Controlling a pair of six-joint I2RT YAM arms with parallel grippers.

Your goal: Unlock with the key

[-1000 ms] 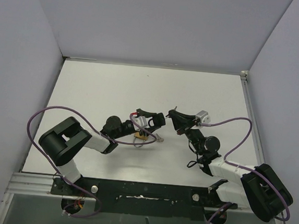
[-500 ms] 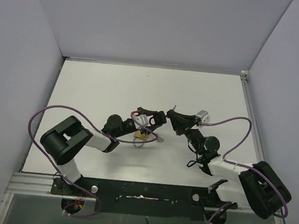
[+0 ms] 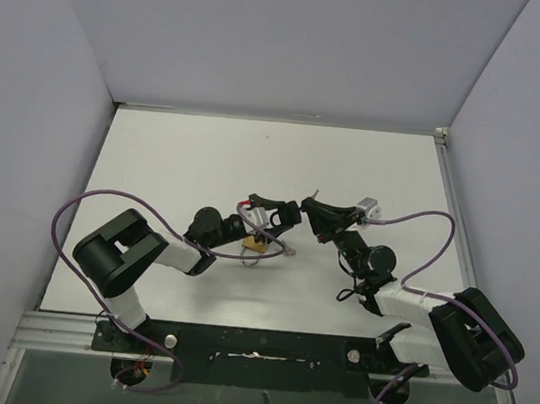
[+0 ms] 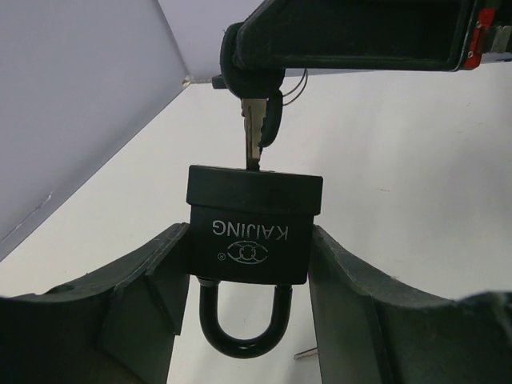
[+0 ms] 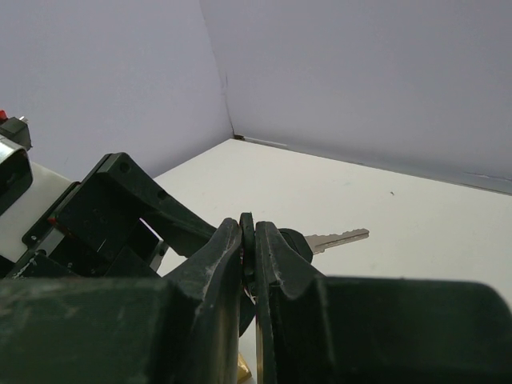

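Left claw (image 4: 250, 258) grips padlock (image 4: 254, 236), shackle (image 4: 240, 340) down. Right claw (image 5: 249, 238) pinches key (image 4: 254, 138), tip at padlock top; spare key (image 5: 338, 238) alongside.

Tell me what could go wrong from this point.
The silver metal key has only its tip at the black rectangular padlock. Pushed off-line, it may jam or shove the padlock out of the left gripper. The right gripper pinches just the key's thin head, so turning might make it slip. The second silver key, sticking out sideways, could snag.
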